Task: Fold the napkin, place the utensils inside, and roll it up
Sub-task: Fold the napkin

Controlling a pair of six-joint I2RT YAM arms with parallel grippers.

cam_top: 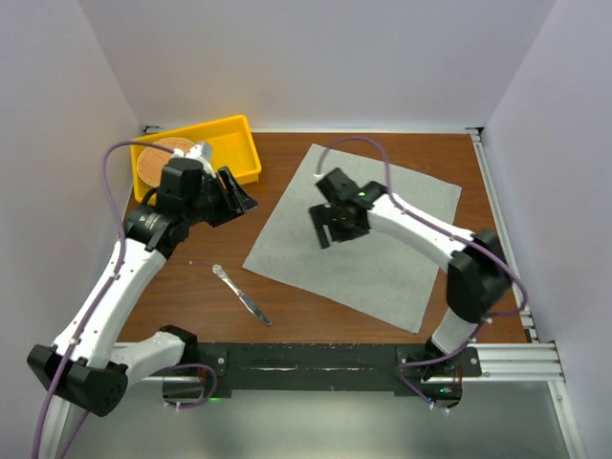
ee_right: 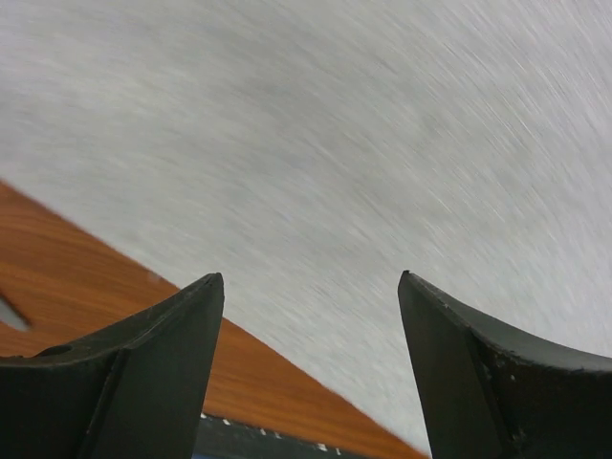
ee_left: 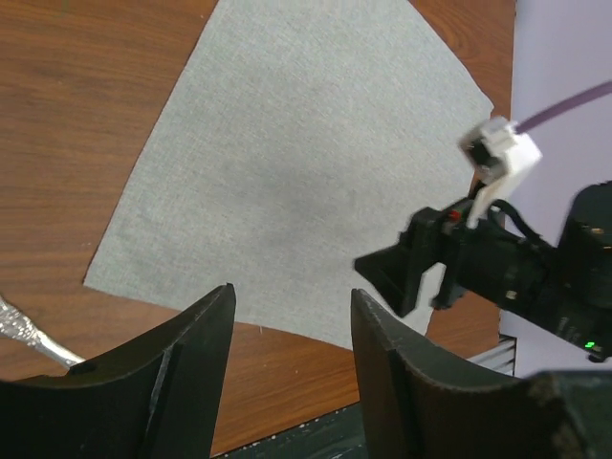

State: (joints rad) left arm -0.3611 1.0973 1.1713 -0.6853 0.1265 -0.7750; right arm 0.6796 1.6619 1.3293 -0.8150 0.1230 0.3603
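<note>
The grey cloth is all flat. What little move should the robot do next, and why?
Probably lower the right gripper onto the napkin near an edge and pinch it, to start the fold. The napkin lies flat and unfolded, the gripper hovers open above it, and the knife lies on the table beside it, so folding seems first.

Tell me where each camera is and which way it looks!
Top: above and behind, looking down at the table, napkin, knife and tray; left arm and right arm show.
Left wrist: on the left arm, facing across the napkin; its own fingers and the right gripper show.
Right wrist: close over the napkin, facing down; only its own fingers show.
Shared: all see the napkin; top and left wrist see the knife.
</note>
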